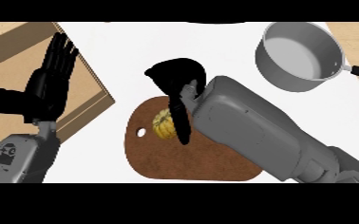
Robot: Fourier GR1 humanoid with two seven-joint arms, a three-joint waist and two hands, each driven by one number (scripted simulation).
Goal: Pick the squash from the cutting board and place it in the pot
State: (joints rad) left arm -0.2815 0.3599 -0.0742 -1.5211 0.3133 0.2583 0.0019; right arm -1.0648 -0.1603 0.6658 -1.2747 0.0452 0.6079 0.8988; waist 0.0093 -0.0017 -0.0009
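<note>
Counter (133,47): white top, tan wooden area (88,92) along its left side | brown cutting board (189,159) lying flat, near edge, middle | grey pot (277,73) upright, far right, well apart from the board

Shows a smooth white counter top (175,42) across most of the frame, evenly lit. At upper left, a tan wooden slab (21,38) with a darker brown edge; in the upper right corner, a tan wooden patch (347,31).
</note>
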